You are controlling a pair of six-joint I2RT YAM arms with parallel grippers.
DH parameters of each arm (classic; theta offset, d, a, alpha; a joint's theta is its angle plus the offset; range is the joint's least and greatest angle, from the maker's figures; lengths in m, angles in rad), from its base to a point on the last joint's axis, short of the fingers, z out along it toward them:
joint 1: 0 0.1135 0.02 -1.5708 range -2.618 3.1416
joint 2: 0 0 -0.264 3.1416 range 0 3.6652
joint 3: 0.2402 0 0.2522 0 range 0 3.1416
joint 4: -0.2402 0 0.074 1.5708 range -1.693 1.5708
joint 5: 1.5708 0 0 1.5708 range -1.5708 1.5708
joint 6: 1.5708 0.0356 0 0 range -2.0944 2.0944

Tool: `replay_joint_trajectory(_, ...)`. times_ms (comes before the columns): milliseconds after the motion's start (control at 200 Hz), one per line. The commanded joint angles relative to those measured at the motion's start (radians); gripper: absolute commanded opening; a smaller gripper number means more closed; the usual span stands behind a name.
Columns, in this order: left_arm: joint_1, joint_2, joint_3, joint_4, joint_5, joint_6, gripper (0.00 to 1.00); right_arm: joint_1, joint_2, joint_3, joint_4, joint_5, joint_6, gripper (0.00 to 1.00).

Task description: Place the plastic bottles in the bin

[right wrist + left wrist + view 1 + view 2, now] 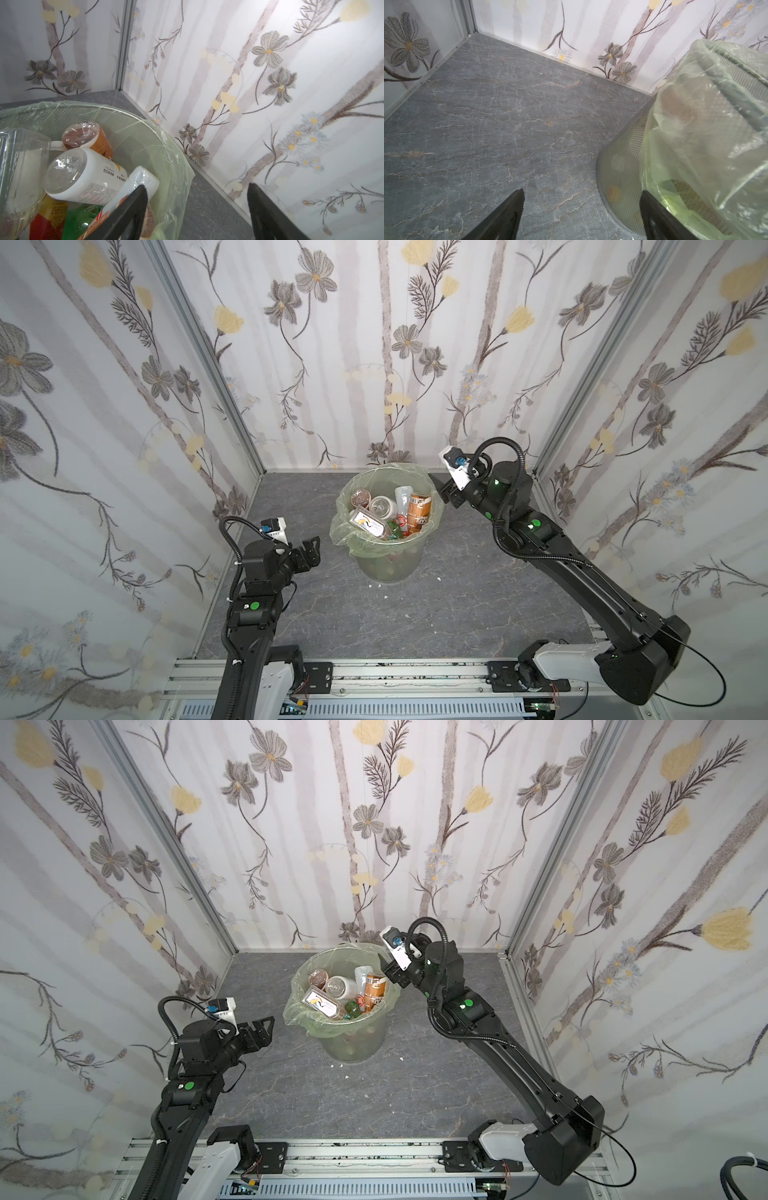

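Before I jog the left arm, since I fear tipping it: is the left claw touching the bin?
Apart. In both top views a strip of grey floor shows between the left claw and the bin.

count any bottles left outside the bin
0: all bottles in view lie inside the bin; the floor shows only small white scraps. Any right behind the bin would be hidden.
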Motion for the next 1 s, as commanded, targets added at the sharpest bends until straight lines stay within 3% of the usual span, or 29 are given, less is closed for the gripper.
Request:
replay_joint_trajectory(0,0.000,0.003,-0.018,0.111,-0.033,-0.083,0.90,-0.055,-0.066,-0.115,0.168,-0.032,0.175,0.80)
replay_joint_trajectory(320,-0.001,0.147,-0.048,0.298,-0.214,-0.110,0.91,-0.255,-0.282,-0.470,0.309,0.061,0.356,0.92)
replay_joint_trajectory(535,-0.003,0.255,-0.208,0.601,-0.311,-0.085,0.92,-0.324,-0.356,-0.678,0.395,0.136,0.384,0.96)
replay_joint_trajectory(670,-0.004,0.333,-0.269,0.757,-0.325,-0.030,0.95,-0.366,-0.367,-0.795,0.505,0.269,0.415,1.00)
replay_joint_trajectory(995,-0.016,0.535,-0.305,1.048,-0.333,0.139,0.97,-0.481,-0.224,-1.004,0.852,0.404,0.466,1.00)
